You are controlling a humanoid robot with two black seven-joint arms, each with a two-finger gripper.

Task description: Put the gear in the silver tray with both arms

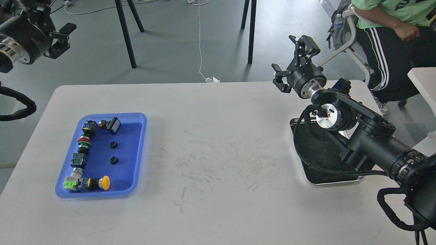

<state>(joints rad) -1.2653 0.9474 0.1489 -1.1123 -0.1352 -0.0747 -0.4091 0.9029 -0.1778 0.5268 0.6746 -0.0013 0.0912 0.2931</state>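
While two small black gears sit in the blue plastic tray, the shiny silver tray looks empty; both grippers, left and right, hang spread and empty.

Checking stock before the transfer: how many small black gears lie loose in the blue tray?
2: one gear mid-tray, the other gear just nearer me. None seems hidden in the blue tray.

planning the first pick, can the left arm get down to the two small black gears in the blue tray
Probably yes: the gears lie bare in the blue tray, nothing above them; the left gripper hangs high, jaws open.
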